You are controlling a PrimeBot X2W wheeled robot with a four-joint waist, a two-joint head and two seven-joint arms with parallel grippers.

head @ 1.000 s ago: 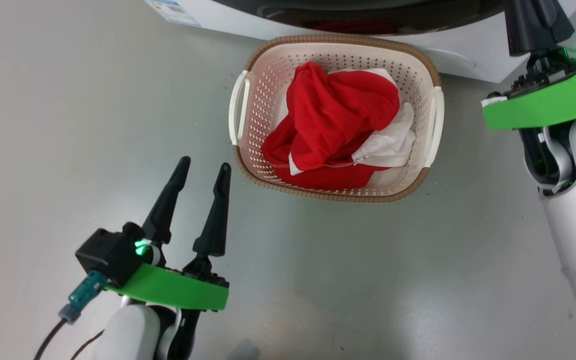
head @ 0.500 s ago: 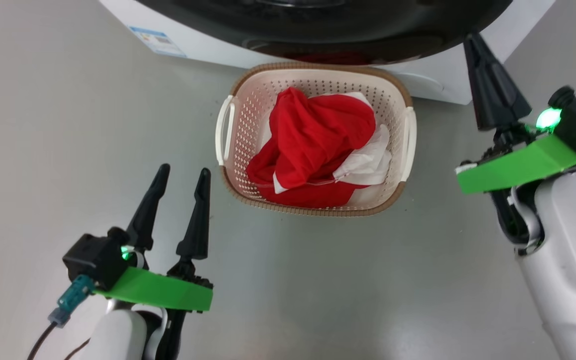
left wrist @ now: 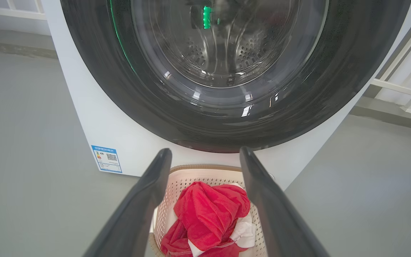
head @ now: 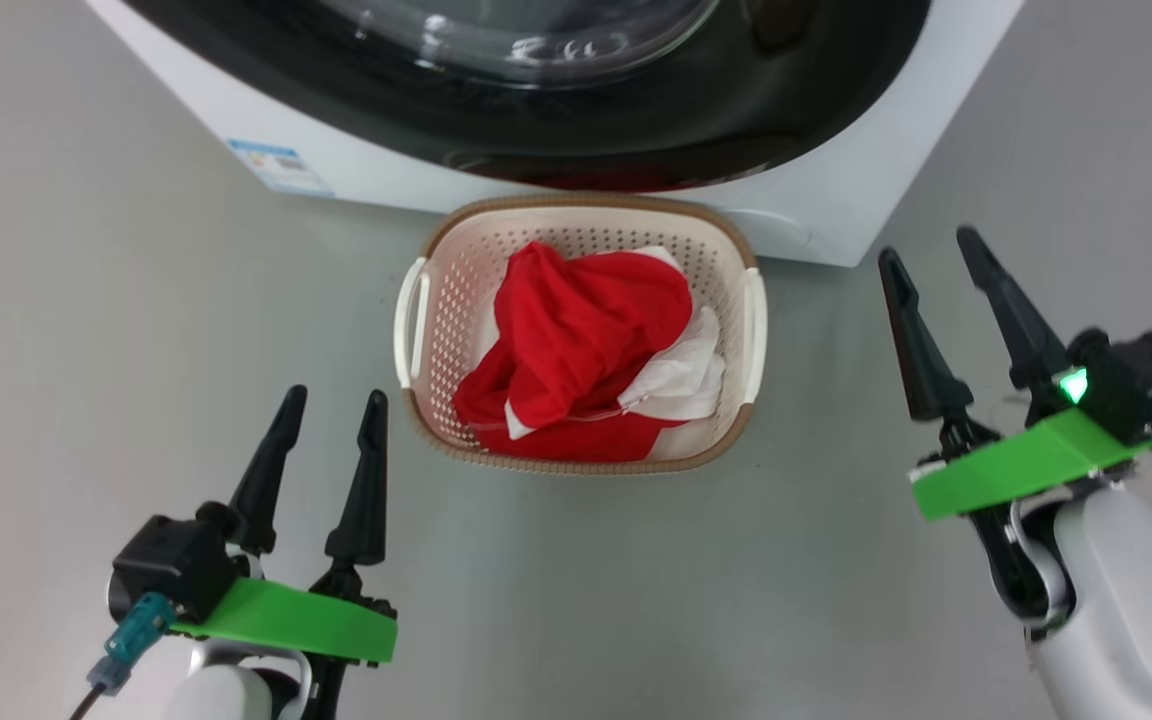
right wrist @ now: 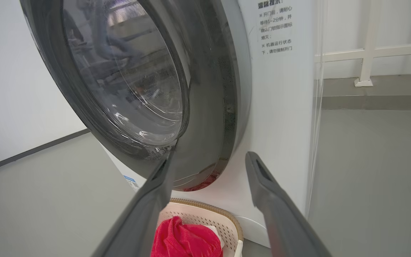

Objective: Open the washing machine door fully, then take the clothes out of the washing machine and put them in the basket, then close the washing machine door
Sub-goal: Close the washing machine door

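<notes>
Left gripper [head: 336, 393] is hovering well above the floor, fingers spread, carrying nothing. In the middle, the clothes [head: 586, 340] are sitting piled in the basket [head: 576, 203], which is standing right against the washing machine [head: 356, 170], so the unloading bit is looking finished. The washing machine door [head: 636, 140] is looking shut, or very nearly, flush with the front. Right gripper [head: 926, 245] is hanging near the machine's corner, fingers apart, empty. Probably just a latch check remaining.
</notes>
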